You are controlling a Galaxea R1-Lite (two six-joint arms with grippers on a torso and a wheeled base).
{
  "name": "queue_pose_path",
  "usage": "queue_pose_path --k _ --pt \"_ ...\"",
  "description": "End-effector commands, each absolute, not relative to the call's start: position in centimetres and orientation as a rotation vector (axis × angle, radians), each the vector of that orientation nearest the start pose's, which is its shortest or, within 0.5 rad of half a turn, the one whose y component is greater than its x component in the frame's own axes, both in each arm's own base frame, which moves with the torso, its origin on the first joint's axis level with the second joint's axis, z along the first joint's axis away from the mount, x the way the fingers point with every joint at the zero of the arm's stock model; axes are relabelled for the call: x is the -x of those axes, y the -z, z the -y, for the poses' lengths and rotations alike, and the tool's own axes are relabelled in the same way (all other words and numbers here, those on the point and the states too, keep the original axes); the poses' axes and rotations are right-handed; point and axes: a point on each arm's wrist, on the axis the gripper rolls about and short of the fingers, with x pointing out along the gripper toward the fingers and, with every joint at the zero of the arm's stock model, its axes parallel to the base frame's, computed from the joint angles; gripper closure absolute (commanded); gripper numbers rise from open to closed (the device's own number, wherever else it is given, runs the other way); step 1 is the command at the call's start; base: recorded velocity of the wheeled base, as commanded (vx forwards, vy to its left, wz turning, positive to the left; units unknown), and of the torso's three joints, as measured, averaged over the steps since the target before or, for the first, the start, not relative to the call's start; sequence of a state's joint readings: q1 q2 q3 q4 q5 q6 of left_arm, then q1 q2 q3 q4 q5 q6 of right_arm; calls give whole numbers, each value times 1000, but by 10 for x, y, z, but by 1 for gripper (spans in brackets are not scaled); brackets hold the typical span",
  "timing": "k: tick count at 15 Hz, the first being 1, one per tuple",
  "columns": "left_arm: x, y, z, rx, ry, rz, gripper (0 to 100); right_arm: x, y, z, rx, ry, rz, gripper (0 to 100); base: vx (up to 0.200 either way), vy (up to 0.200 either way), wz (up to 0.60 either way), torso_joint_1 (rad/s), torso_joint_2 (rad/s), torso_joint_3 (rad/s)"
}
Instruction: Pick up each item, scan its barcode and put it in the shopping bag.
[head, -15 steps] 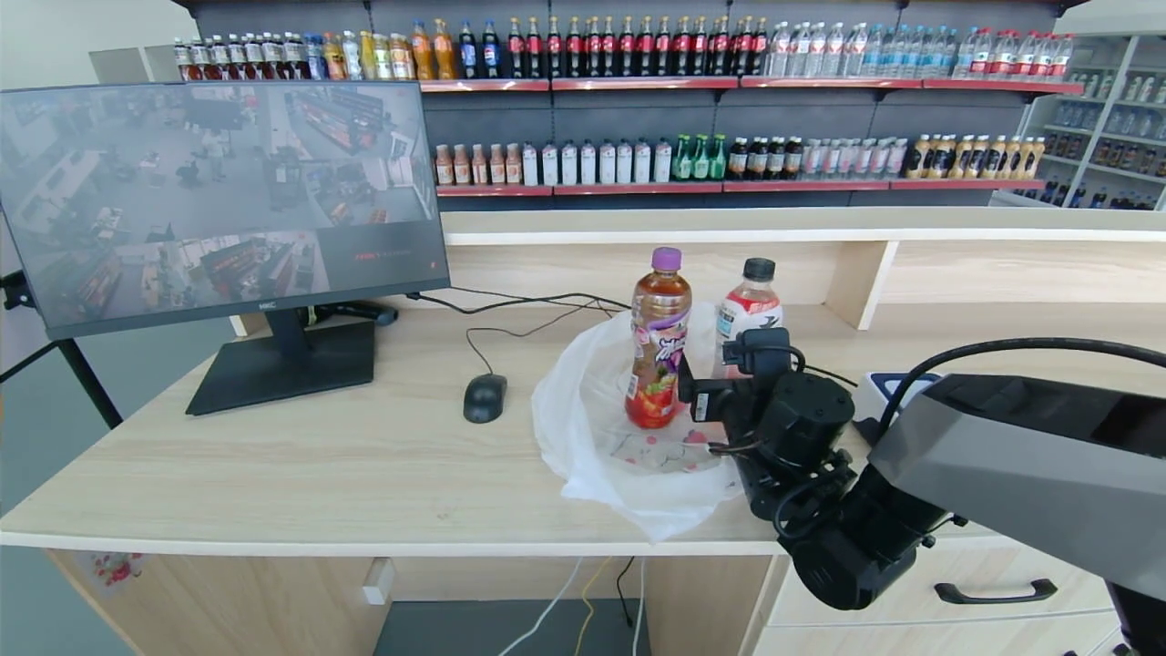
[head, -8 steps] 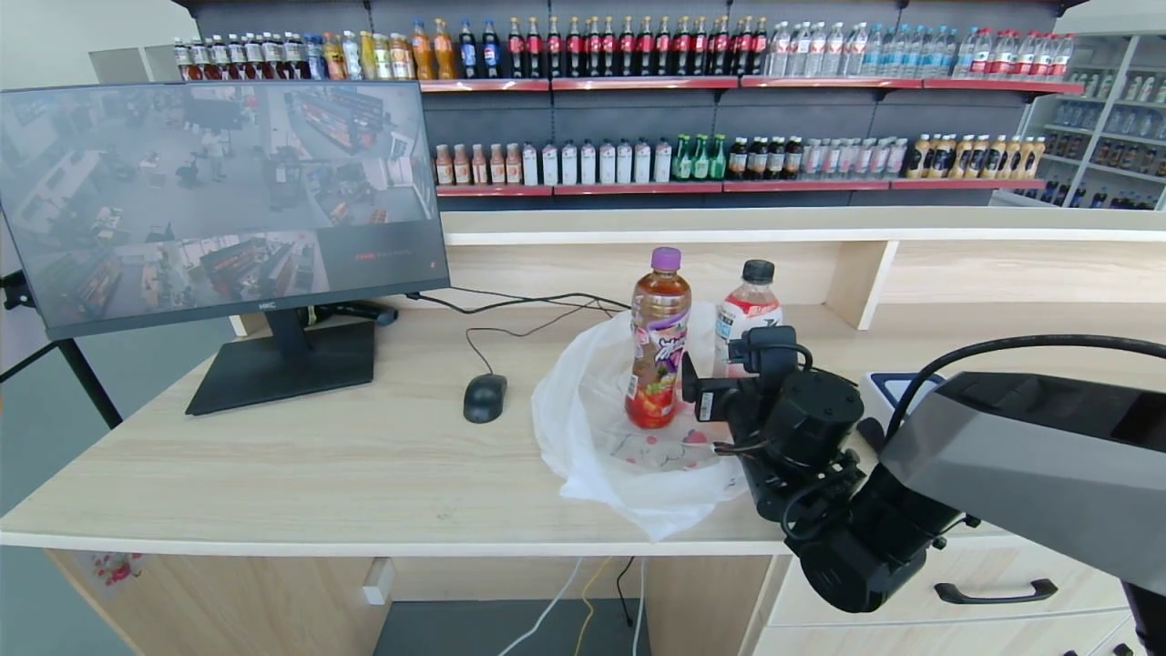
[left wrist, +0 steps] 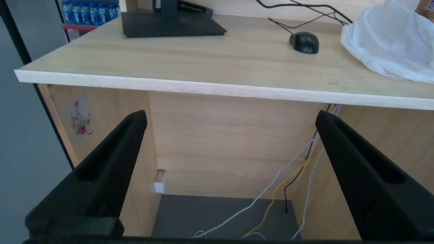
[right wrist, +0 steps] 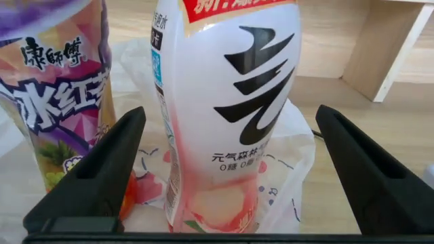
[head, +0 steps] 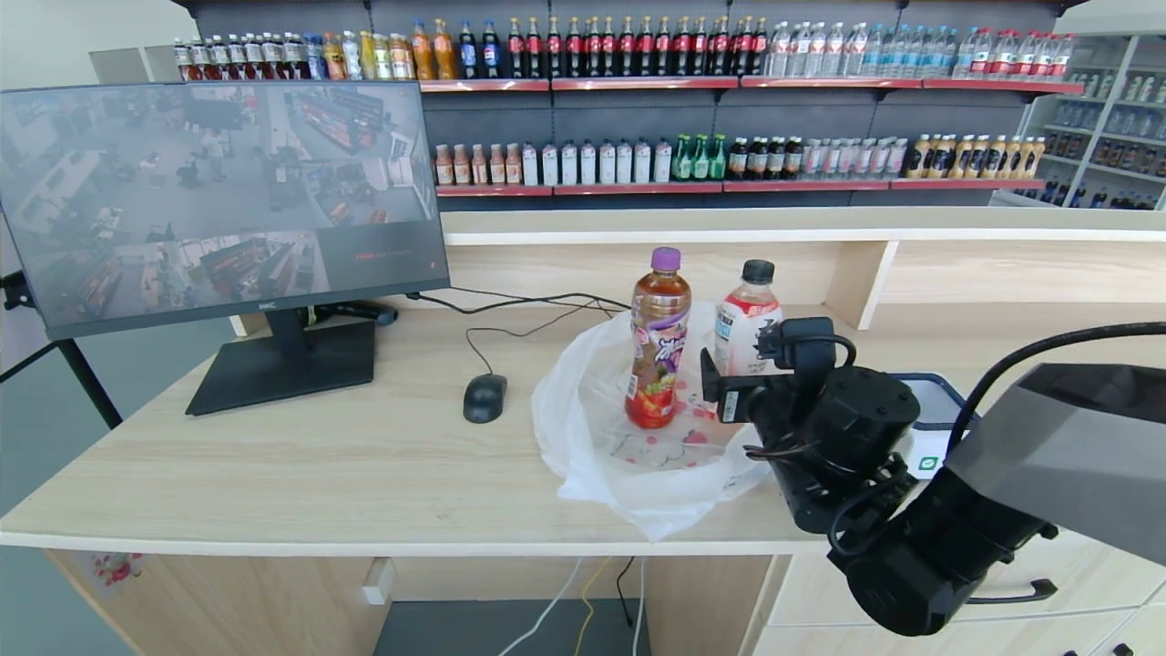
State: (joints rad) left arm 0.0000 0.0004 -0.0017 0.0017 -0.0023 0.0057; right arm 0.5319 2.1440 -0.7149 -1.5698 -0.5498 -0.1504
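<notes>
A white bottle (head: 746, 321) with a black cap and pink label stands on the spread white shopping bag (head: 619, 446) on the counter. Beside it on the left is an orange tea bottle (head: 658, 342) with a purple cap. My right gripper (head: 729, 387) hovers just in front of the white bottle, open. In the right wrist view the white bottle (right wrist: 227, 115) rises between the wide-spread fingers (right wrist: 102, 183), with the tea bottle (right wrist: 57, 102) next to it. My left gripper (left wrist: 230, 183) hangs open and holds nothing, low in front of the counter's front edge (left wrist: 203, 85).
A monitor (head: 219, 196) stands at the counter's left, with a black mouse (head: 485, 397) and cables near the bag. A blue-rimmed white pad (head: 929, 410) lies right of the bag behind my right arm. Drinks shelves line the back wall.
My right arm has shifted to the right and a little away from the tea bottle, uncovering more of the blue-rimmed pad. The bottles and bag have not moved.
</notes>
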Motion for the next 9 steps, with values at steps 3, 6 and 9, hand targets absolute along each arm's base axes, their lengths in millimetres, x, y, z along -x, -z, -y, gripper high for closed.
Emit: queue_pose_path --k 3,6,9 --pt "23 -75 0 -6 2 -2 0 -290 -127 -159 55 24 140 0 0 0 0 0 0 0" --pt "23 -75 0 -5 2 -2 0 -278 -131 -162 52 2 139 0 0 0 0 0 0 0" --pt "23 -76 0 -6 2 0 0 -250 -132 -155 69 -30 106 0 0 0 0 0 0 0"
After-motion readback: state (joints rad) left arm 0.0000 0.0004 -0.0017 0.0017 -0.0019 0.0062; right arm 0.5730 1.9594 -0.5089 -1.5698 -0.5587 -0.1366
